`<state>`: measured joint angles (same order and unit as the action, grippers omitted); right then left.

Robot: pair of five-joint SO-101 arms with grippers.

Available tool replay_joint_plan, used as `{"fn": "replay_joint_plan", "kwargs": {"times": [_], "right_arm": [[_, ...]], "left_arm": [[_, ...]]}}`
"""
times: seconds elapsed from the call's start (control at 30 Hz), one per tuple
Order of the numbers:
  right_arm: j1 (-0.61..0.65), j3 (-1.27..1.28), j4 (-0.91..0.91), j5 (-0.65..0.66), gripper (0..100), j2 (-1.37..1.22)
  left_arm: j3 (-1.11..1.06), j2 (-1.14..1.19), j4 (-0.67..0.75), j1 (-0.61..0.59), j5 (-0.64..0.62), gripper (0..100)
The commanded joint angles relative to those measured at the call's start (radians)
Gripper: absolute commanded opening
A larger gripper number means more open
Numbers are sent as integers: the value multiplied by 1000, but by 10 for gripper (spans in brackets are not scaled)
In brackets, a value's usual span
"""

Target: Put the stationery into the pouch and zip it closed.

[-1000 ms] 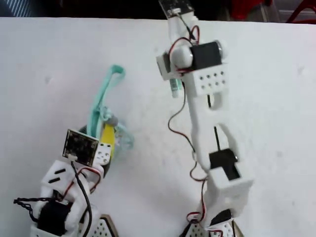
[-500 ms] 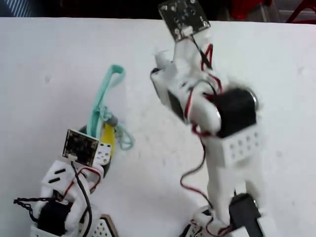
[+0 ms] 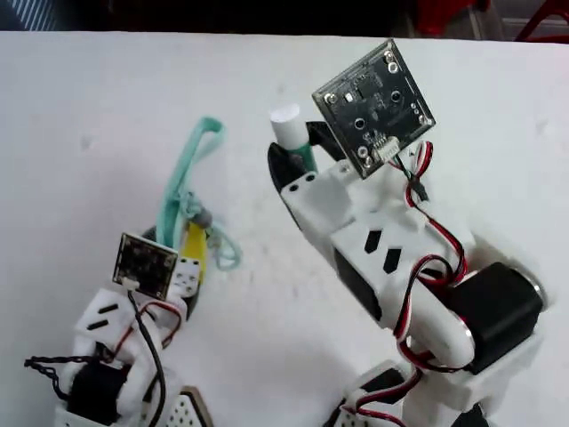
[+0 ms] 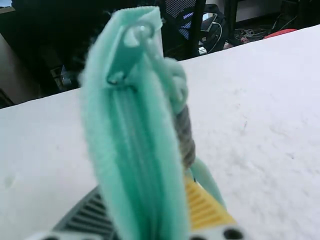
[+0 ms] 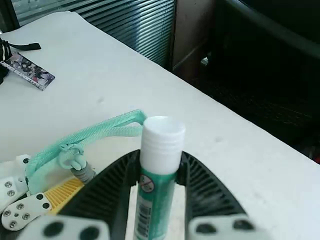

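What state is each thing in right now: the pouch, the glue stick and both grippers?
left gripper: shut on the pouch.
right gripper: shut on the glue stick.
pouch: stood on its edge, zip side up; I cannot tell whether the zip is open.
glue stick: cap on, not yet in the pouch.
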<state>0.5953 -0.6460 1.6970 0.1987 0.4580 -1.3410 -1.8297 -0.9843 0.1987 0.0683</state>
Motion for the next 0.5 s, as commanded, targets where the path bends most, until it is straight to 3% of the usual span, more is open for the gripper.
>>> {"fn": "replay_joint_plan", "kwargs": {"times": [0.0, 0.27, 0.47], "right_arm": [[5, 3, -15, 12, 17, 19], [10, 167, -41, 11, 17, 162], [7, 525, -295, 17, 17, 403]], "left_arm": [[3, 1, 21, 8, -2, 27], [3, 1, 21, 8, -2, 27], [3, 1, 21, 8, -2, 27]]}}
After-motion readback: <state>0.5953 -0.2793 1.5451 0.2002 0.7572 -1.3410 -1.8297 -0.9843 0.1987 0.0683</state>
